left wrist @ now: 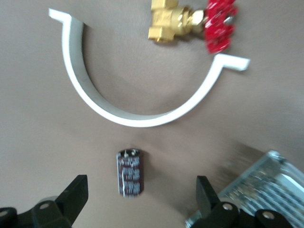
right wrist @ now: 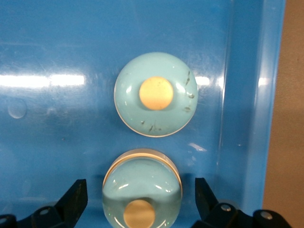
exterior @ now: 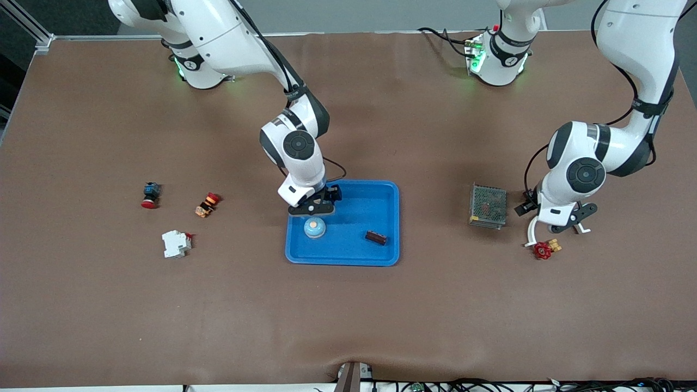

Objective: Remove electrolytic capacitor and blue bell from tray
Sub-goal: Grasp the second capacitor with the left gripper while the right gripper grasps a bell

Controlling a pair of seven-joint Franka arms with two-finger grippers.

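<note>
Here the right gripper [exterior: 314, 209] hangs low over the blue tray [exterior: 381, 190], at the corner toward the right arm's end of the table. Its fingers [right wrist: 76, 192] are spread wide and grip nothing. The bell [exterior: 315, 227], pale blue with a tan button, sits in the tray just beside the gripper. The right wrist view shows a second bell-like shape [right wrist: 141, 192] between the fingers; I cannot tell whether it is another bell or a reflection. A dark brown part [exterior: 375, 237] lies in the tray too, well apart from the bell.

The left gripper [left wrist: 141, 185] hovers low over the table toward the left arm's end, fingers apart and empty. The capacitor [left wrist: 129, 172] lies on its side on the table under it, between the fingers and touching neither. Near it lie a white curved bracket [left wrist: 124, 116], a brass valve [left wrist: 167, 23] with a red handle, and a metal mesh box [exterior: 488, 205].

Toward the right arm's end lie a red button [exterior: 150, 195], an orange switch [exterior: 207, 204] and a white breaker [exterior: 176, 243].
</note>
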